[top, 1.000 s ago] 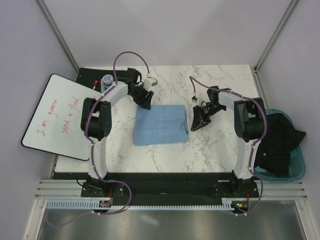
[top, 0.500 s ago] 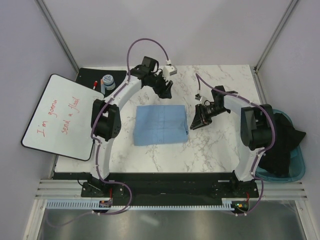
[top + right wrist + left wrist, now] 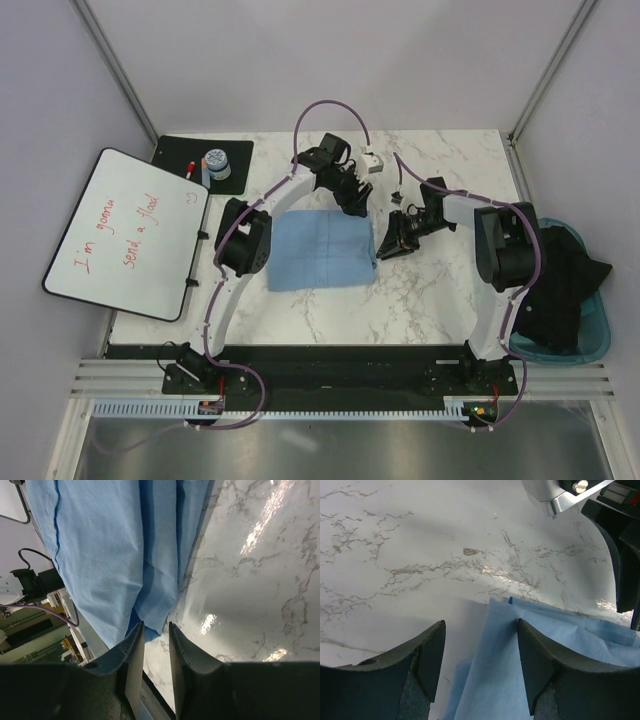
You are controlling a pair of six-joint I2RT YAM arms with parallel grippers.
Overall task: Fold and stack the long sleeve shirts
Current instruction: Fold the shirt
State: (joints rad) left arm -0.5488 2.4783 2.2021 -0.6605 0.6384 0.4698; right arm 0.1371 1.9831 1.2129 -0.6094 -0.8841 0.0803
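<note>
A folded light-blue long sleeve shirt (image 3: 320,248) lies flat as a rectangle mid-table. My left gripper (image 3: 355,200) hovers over its far right corner, jaws open. In the left wrist view the gripper (image 3: 480,630) straddles the shirt's corner (image 3: 580,635), with cloth below the gap and nothing pinched. My right gripper (image 3: 388,248) sits low at the shirt's right edge. In the right wrist view the gripper (image 3: 156,627) shows a narrow gap with bare table in it. The layered cloth edge (image 3: 110,555) lies just beyond the fingertips.
A whiteboard (image 3: 125,232) with red writing overhangs the table's left side. A black mat (image 3: 205,160) at the far left holds a marker and a small round container. A blue bin (image 3: 590,335) of dark clothes stands off the right edge.
My left arm swung right along the shirt's far edge, from its far left corner to its far right corner. The right gripper stayed at the right edge and its jaws parted slightly.
</note>
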